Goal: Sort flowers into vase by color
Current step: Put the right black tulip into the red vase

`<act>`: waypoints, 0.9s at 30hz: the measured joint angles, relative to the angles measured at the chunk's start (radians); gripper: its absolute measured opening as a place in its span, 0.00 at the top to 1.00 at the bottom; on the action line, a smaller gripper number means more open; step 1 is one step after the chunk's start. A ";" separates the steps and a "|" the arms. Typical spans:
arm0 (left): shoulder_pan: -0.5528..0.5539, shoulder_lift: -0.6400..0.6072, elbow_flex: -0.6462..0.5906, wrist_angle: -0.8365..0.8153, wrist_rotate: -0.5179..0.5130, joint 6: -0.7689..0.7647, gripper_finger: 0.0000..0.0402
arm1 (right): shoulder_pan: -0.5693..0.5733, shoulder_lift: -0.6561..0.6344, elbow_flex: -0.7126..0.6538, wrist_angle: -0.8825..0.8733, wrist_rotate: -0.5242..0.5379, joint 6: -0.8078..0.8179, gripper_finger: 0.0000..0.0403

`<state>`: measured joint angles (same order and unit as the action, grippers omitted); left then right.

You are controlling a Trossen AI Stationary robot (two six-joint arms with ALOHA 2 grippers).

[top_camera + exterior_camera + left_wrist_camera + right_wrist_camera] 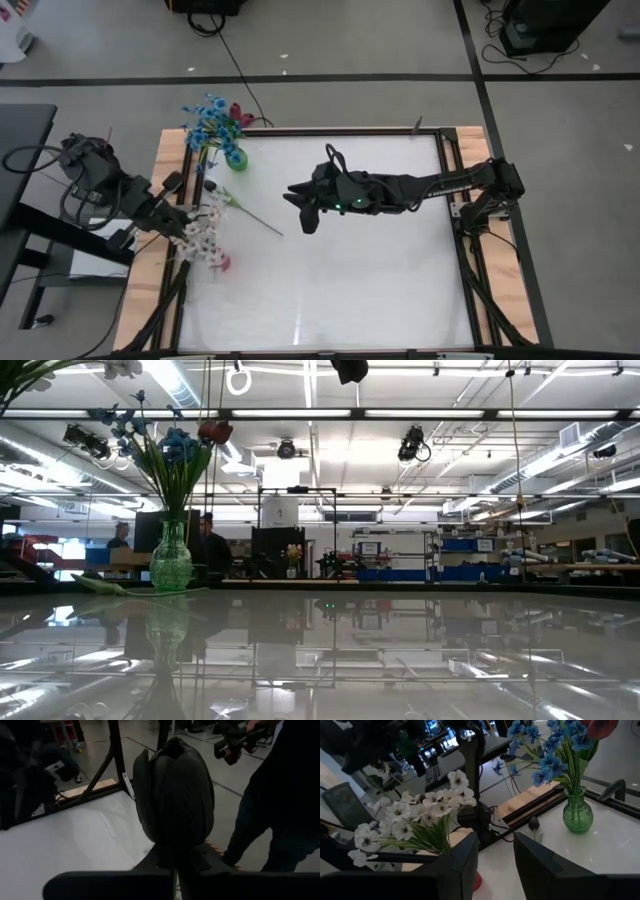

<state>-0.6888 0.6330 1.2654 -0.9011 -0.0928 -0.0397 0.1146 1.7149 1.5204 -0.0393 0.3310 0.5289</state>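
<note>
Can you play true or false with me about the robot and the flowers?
1. The green vase holds blue flowers. True.
2. The green vase lies tipped over. False: it stands upright.
3. The right gripper holds a flower. False: its open fingers hold nothing.
4. The left gripper is shut on a dark flower. True.
5. White flowers are near the left arm. True.
</note>
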 joint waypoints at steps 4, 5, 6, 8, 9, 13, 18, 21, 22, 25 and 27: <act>0.000 -0.028 -0.045 0.043 -0.023 0.004 0.99 | 0.000 0.000 0.000 0.000 -0.011 0.000 0.67; 0.000 -0.033 -0.052 0.053 -0.024 0.004 0.99 | 0.000 0.000 0.000 0.000 -0.012 0.001 0.67; 0.000 -0.037 -0.058 0.063 -0.025 0.005 0.99 | 0.000 0.000 0.000 0.000 -0.012 0.003 0.67; 0.000 -0.044 -0.062 0.079 -0.023 0.009 0.99 | 0.000 0.000 0.000 0.000 -0.012 0.004 0.67; 0.000 -0.047 -0.062 0.083 -0.022 0.009 0.99 | 0.000 0.000 0.000 0.000 -0.012 0.004 0.67; 0.000 -0.063 -0.061 0.106 -0.009 0.009 0.99 | 0.000 0.000 0.000 0.000 -0.019 0.004 0.67; 0.000 -0.086 -0.059 0.126 0.004 0.010 0.99 | 0.000 0.000 0.000 0.001 -0.019 0.010 0.67; 0.000 -0.093 -0.059 0.106 0.004 0.009 0.99 | 0.000 0.000 0.000 0.001 -0.019 0.023 0.67; 0.000 -0.094 -0.059 0.099 0.004 0.009 0.99 | 0.000 0.000 0.000 0.001 -0.019 0.023 0.67; 0.000 -0.093 -0.062 0.089 0.004 0.009 0.99 | 0.002 0.000 0.000 0.016 -0.019 0.023 0.67; 0.000 -0.093 -0.065 0.064 0.007 0.004 0.99 | 0.003 0.000 0.000 0.031 -0.019 0.023 0.67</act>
<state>-0.6888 0.5405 1.1999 -0.8369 -0.0854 -0.0361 0.1176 1.7149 1.5204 -0.0083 0.3122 0.5514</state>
